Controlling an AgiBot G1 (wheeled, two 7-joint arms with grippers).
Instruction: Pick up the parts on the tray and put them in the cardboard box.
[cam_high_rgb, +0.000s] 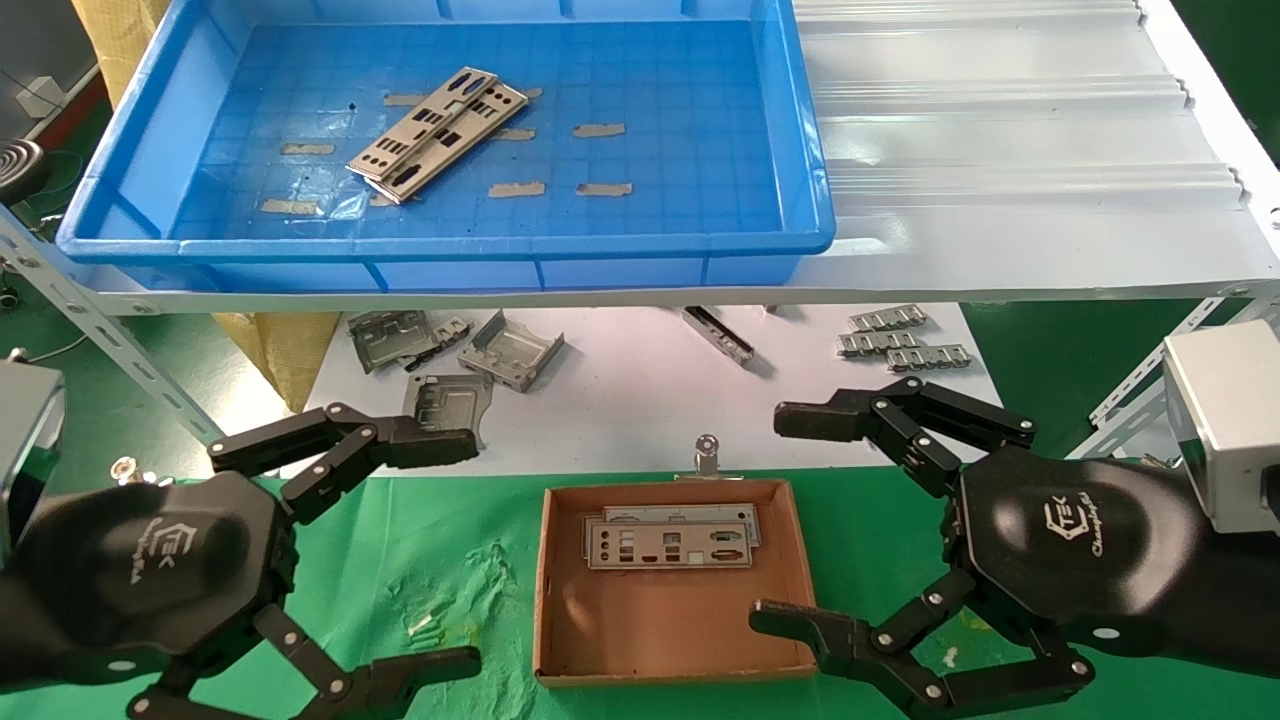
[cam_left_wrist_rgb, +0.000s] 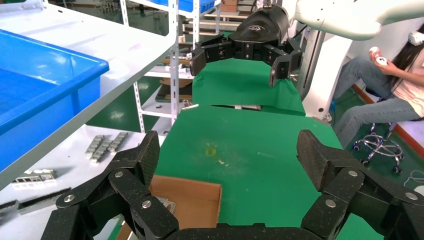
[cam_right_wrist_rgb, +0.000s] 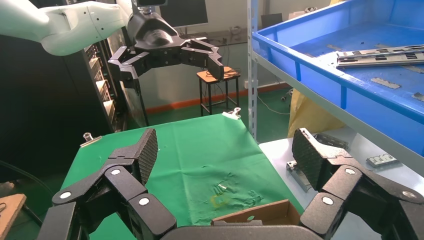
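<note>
Green cloth covers the bench where the cardboard box (cam_high_rgb: 668, 580) sits with two plates already inside. Flanking the box, the left gripper (cam_high_rgb: 445, 545) and right gripper (cam_high_rgb: 780, 520) hang empty, jaws apart, likely awaiting the parts (cam_high_rgb: 437, 132) up in the tray (cam_high_rgb: 130, 180).

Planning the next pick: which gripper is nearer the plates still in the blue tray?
Left. The left gripper hangs below and slightly left of the plates in the tray; the right gripper hangs farther off to the right. Both are open.
</note>
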